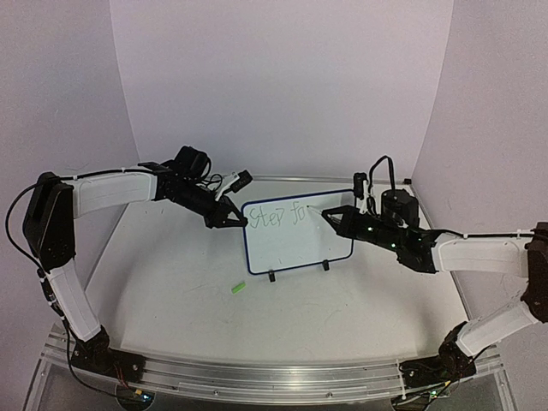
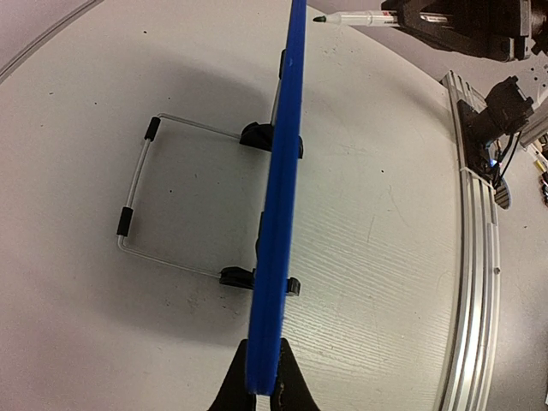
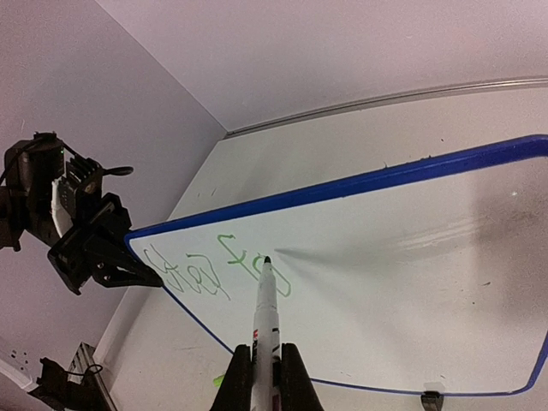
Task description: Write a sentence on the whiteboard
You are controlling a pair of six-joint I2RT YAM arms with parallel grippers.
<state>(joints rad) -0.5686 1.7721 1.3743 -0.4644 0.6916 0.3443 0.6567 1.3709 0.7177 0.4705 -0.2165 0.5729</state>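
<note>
Whiteboard point(image 1: 295, 244) wht w/ blue rim, sentence point(image 1: 276, 215) grn.

Marker point(image 3: 266, 312) tip at whiteboard point(image 3: 411, 291) — green lettering point(image 3: 193, 276)

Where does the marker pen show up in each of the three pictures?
Top external: the marker sits right of centre, tip at the end of the writing on the whiteboard.
Left wrist: marker along the top edge, tip pointing left at the board's edge.
Right wrist: marker bottom centre, pointing up, tip at the green writing.
Shared landmark: the whiteboard's blue frame.
</note>
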